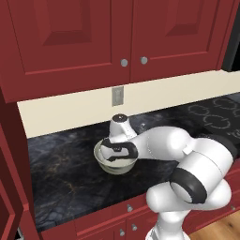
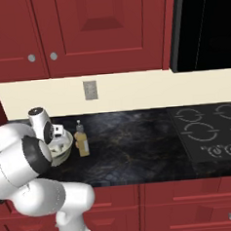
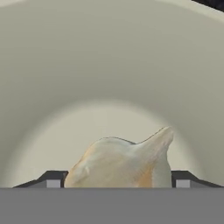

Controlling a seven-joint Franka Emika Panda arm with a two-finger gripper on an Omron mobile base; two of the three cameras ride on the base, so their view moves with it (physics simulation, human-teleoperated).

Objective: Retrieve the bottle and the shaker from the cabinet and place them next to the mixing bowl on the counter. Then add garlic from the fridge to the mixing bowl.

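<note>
The cream mixing bowl (image 1: 100,161) (image 2: 64,147) stands on the black counter (image 1: 61,178), with my hand lowered into it. In the hand view, the pale garlic (image 3: 120,164) sits between my two fingertips, just above the bowl's flat bottom. My gripper (image 3: 117,181) (image 1: 114,159) is shut on the bulb, with both tips against its sides. The pale yellow bottle (image 2: 81,142) stands upright on the counter just right of the bowl. The shaker is hidden, and the fridge is out of view.
The red cabinet doors (image 1: 93,37) above the counter are closed. A cooktop (image 2: 211,130) lies in the counter to the right. A wall outlet (image 2: 90,90) sits behind the bowl. Red drawers (image 2: 192,200) run below the counter edge.
</note>
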